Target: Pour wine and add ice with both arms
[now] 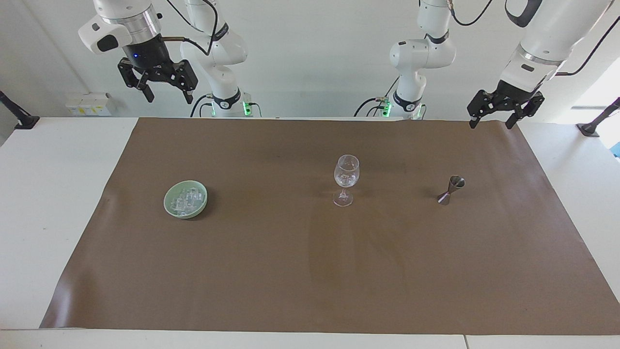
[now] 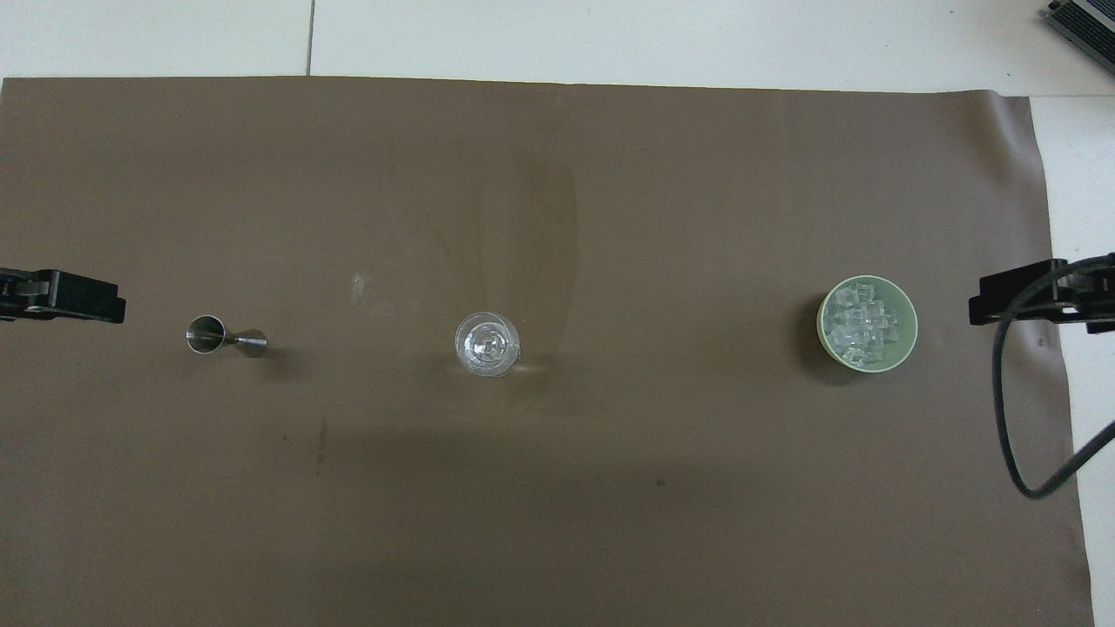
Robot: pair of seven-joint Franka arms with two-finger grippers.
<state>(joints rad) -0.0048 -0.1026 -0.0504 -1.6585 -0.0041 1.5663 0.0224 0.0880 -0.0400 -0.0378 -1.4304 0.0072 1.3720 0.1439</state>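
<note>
Both grippers empty, both up high: by the look of it, the job is done or nearly so.

My right gripper [image 1: 162,91] hangs with jaws apart, holding nothing, raised at the bowl's end of the table; my left gripper [image 1: 499,117] hangs the same way, apart and empty, over the mat's [image 1: 271,271] edge at the jigger's end. Out on the mat, the glass [image 1: 346,179] stands upright between bowl and jigger with ice [image 1: 345,180] already in it. More ice [image 2: 862,324] fills the green bowl [image 1: 168,204]. The jigger [image 1: 451,190] stands upright; whether any wine is in the glass I cannot tell.
</note>
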